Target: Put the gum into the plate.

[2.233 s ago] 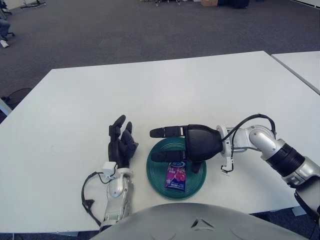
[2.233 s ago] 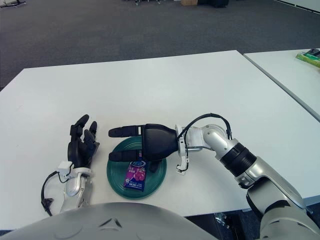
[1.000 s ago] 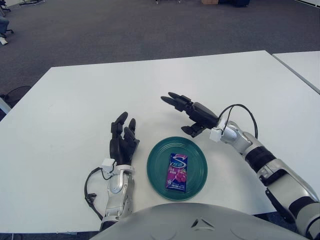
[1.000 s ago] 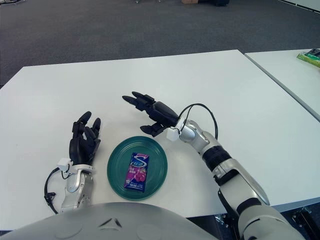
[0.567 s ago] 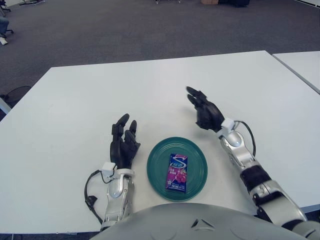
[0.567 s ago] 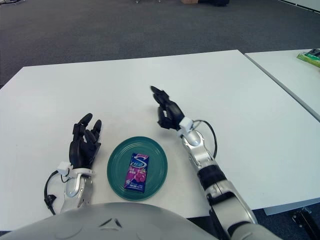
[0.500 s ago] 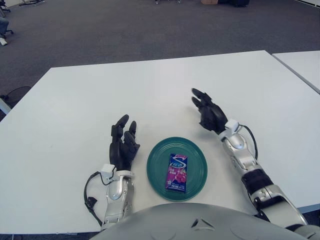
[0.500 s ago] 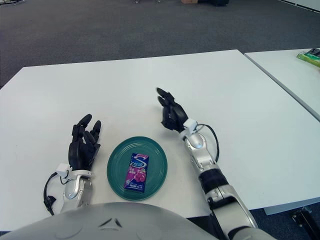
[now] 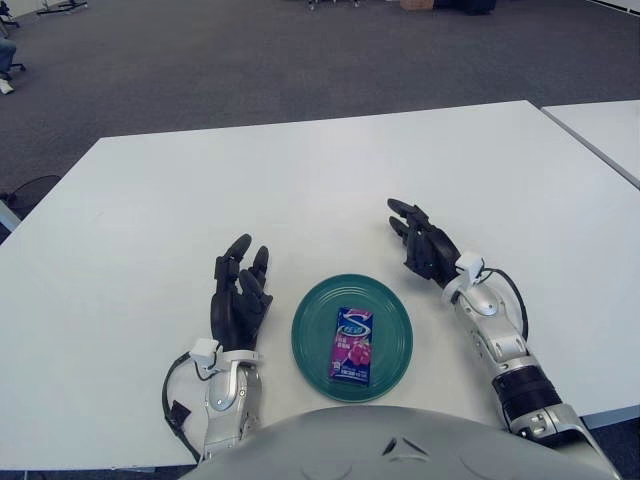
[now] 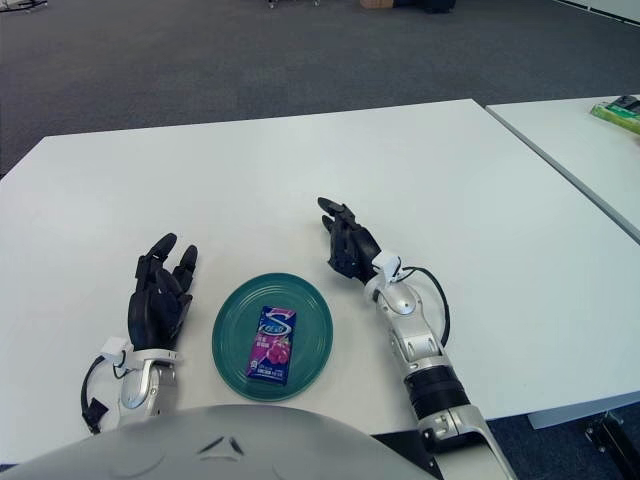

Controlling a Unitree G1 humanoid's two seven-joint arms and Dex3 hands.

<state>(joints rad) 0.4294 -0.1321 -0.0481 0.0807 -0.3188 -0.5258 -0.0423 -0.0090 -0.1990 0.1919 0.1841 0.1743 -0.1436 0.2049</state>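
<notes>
A purple gum pack [image 9: 352,344] lies flat in the middle of the round green plate [image 9: 390,312], near the front edge of the white table. My right hand [image 9: 424,246] shows just right of the plate, fingers spread and holding nothing, with its forearm running back toward me. My left hand [image 9: 238,294] is beside the plate's left rim, fingers extended upward and relaxed, also holding nothing. Neither hand touches the gum or the plate.
The white table [image 9: 300,190] stretches far beyond the plate. A second white table [image 10: 590,150] stands to the right across a narrow gap, with a green object [image 10: 620,112] on it. Grey carpet lies behind.
My right hand has left the gum in the plate, swung away from over it and drawn back to the plate's right side. My left hand shifted slightly left.
</notes>
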